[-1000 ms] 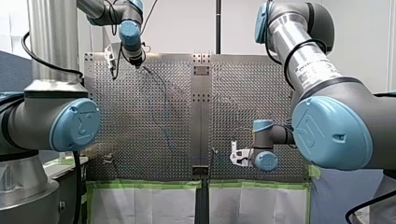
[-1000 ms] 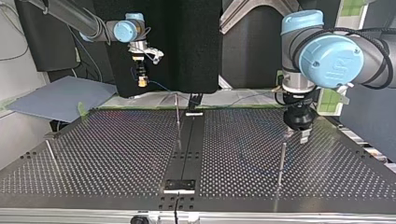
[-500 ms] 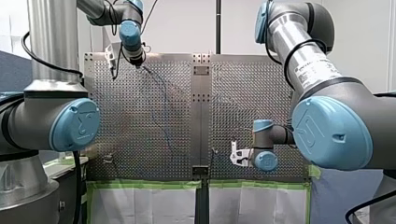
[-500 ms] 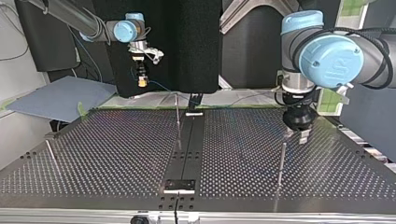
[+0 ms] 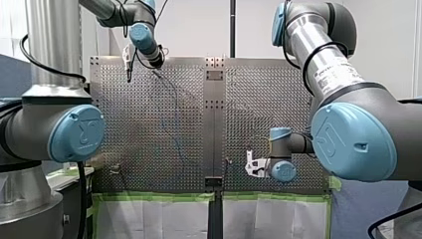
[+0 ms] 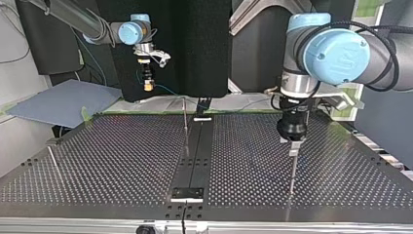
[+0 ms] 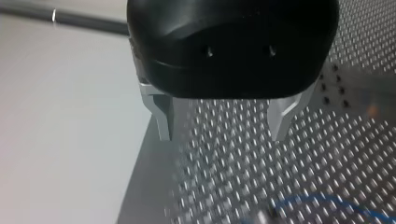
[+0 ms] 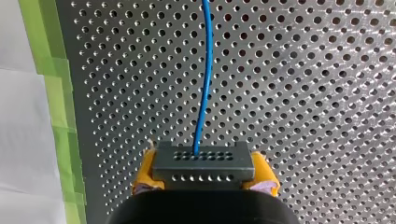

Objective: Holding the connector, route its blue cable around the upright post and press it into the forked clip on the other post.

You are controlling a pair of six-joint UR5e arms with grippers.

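**A:** What sits nearest my shoulders?

**B:** My right gripper (image 8: 204, 164), low over the table (image 8: 303, 93) and close to the green tape (image 8: 44, 93) on its edge. Its yellow pads (image 8: 145, 170) are clamped on the grey connector (image 8: 204, 158), one on each side.

**A:** And the cable?

**B:** The blue cable (image 8: 206, 70) leaves the connector's upper row of holes. It runs ahead over the perforated plate, away from that gripper, with a slight bend.

**A:** Further out?

**B:** In the top view the middle post (image 6: 185, 127) stands thin and upright beside the table's dark centre strip. No gripper is near it. Beyond that, the side post (image 6: 52, 162) leans a little near that view's left edge, well apart from both arms.

**A:** And farthest?

**B:** My left gripper (image 6: 292, 141) points down, right over the top of the third post (image 6: 292, 175) at the top view's right. I cannot tell whether they touch. In its wrist view the metal fingers (image 7: 163, 119) are spread wide with nothing between them, and a curve of the cable lies on the plate ahead of them
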